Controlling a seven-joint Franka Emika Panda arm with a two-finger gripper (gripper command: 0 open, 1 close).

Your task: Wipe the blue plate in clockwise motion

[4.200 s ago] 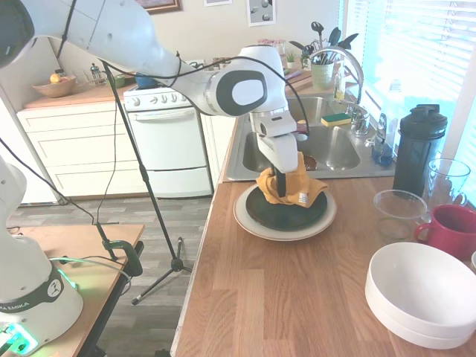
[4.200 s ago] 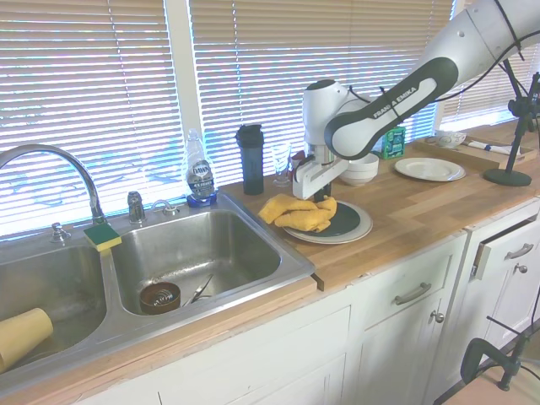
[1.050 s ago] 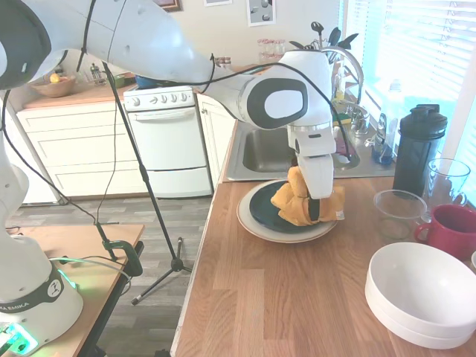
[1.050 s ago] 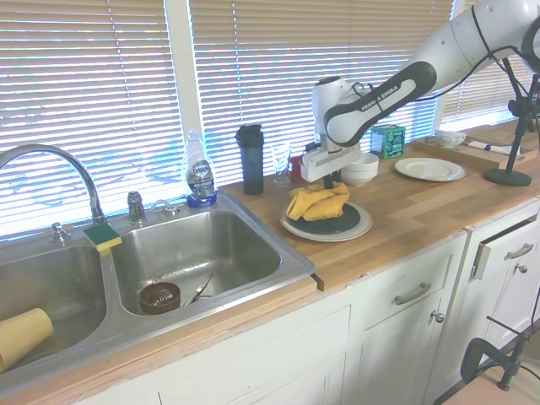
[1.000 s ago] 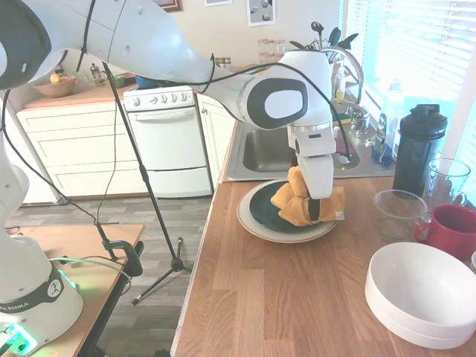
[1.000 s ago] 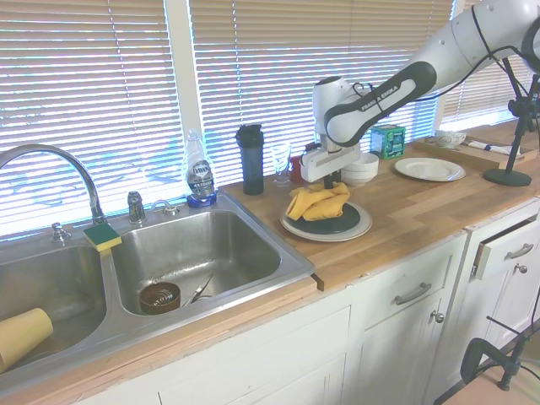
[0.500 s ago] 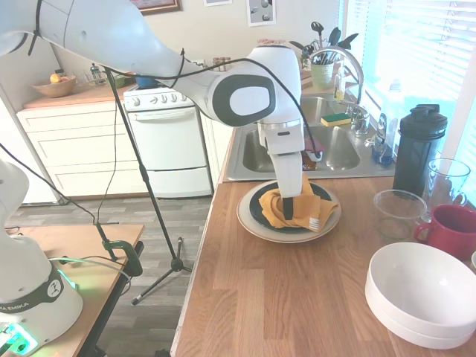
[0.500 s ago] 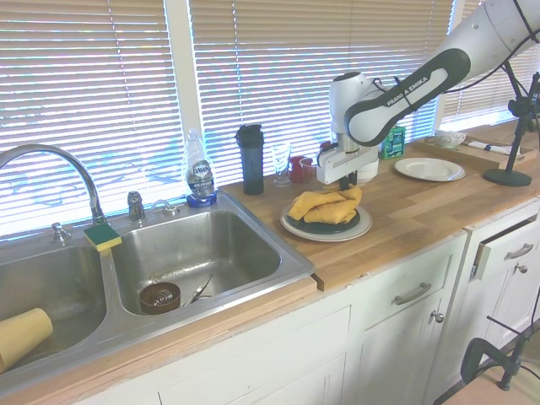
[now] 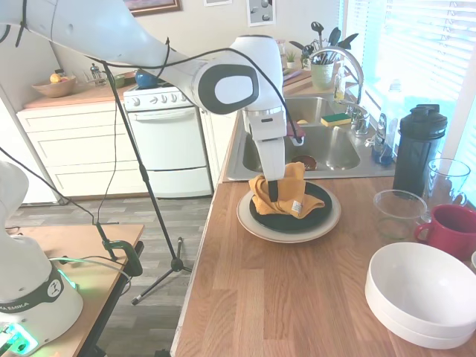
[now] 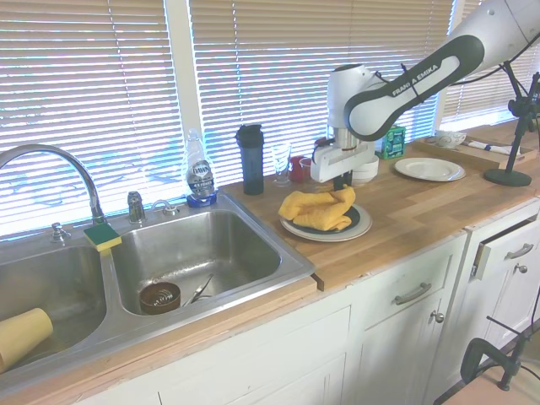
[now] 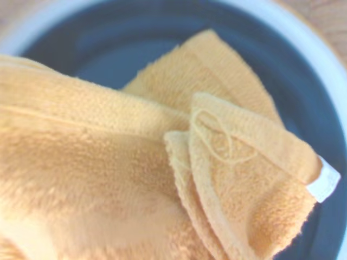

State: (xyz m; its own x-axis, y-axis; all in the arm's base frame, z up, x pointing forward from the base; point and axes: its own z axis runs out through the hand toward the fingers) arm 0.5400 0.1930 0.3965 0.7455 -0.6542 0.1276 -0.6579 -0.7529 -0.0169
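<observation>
Blue plate (image 9: 316,210) atop the cream plate (image 9: 327,224) beside your sink (image 9: 327,145); gripper (image 9: 273,195) clamps the yellow cloth (image 9: 286,199) onto it

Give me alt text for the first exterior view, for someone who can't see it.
A white robot arm's gripper presses a yellow cloth onto a blue plate stacked on a cream plate on a wooden counter, beside a steel sink.

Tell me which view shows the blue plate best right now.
First exterior view: the blue plate shows its dark rim on the cream plate, with the yellow cloth over its sink side. Second exterior view shows only a thin dark sliver. Wrist view is close, blurry blue, mostly hidden by cloth.
</observation>
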